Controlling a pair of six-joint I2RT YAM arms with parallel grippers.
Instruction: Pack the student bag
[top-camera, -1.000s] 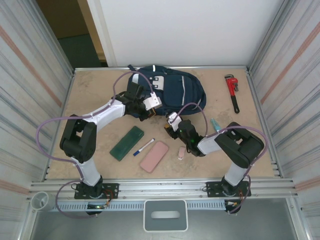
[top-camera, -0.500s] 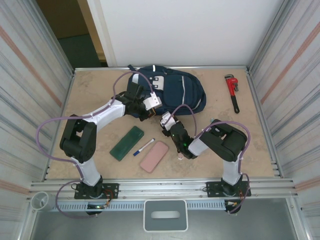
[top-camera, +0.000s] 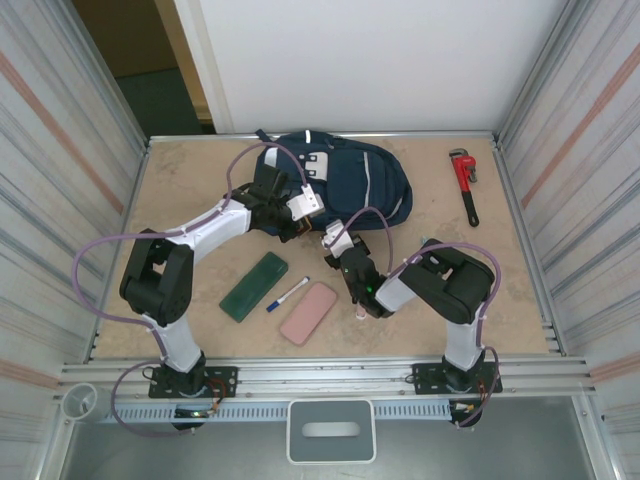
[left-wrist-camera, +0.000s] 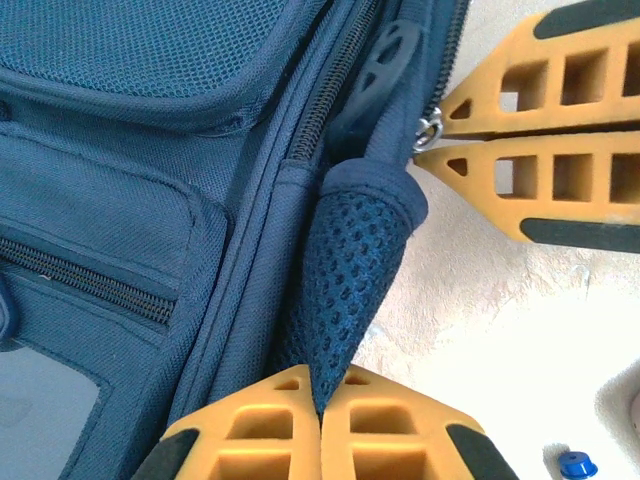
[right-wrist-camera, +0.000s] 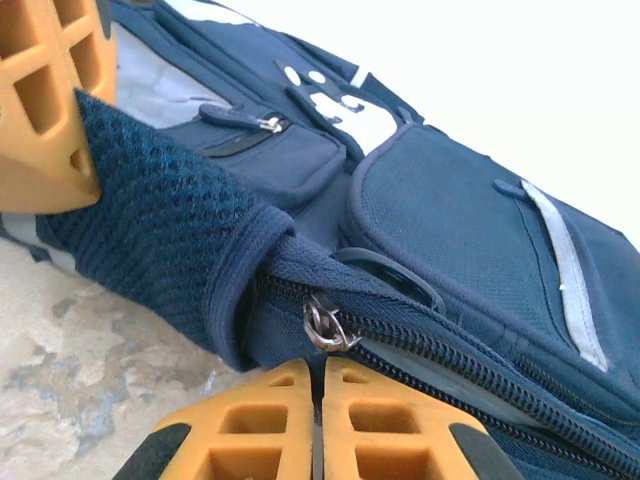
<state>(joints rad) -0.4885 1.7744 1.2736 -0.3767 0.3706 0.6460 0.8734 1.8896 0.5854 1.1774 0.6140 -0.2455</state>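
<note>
**While both hands are clamped shut at the bag's near edge, the other gear lies loose in front**

Since the overhead view is the easiest to read, that one goes first. The student bag (top-camera: 350, 180) lies at the far middle of the tabletop (top-camera: 190, 190), up near the back wall, with its white stripes and pale patch facing up. Both arms reach in to its near edge and meet there, the left one from the left side and the right one bent round from the front right.

Left hand (left-wrist-camera: 320, 395) is closed on the bag's mesh side pocket (left-wrist-camera: 345, 270). Its wrist view shows the netting bunched to a point and running straight down into the seam between the two orange fingers. The same grip shows from the right wrist, with an orange finger pressed onto the mesh at top left.

Right hand (right-wrist-camera: 318, 385) is closed too, fingers pressed together with no gap to speak of. The metal zip ring (right-wrist-camera: 322, 328) hangs off the slider right at its fingertips. Whether the pull is actually pinched between them can't be told from either wrist view. The two hands are close together, with the mesh pocket and the zip end between them.

Nearer the arm bases, apart from the bag, lie a green case (top-camera: 254, 286), a marker (top-camera: 288, 294) just beside it and a pink case (top-camera: 308, 313) beside that. A red pipe wrench (top-camera: 464, 185) lies off to the right of the bag, not touching it.
</note>
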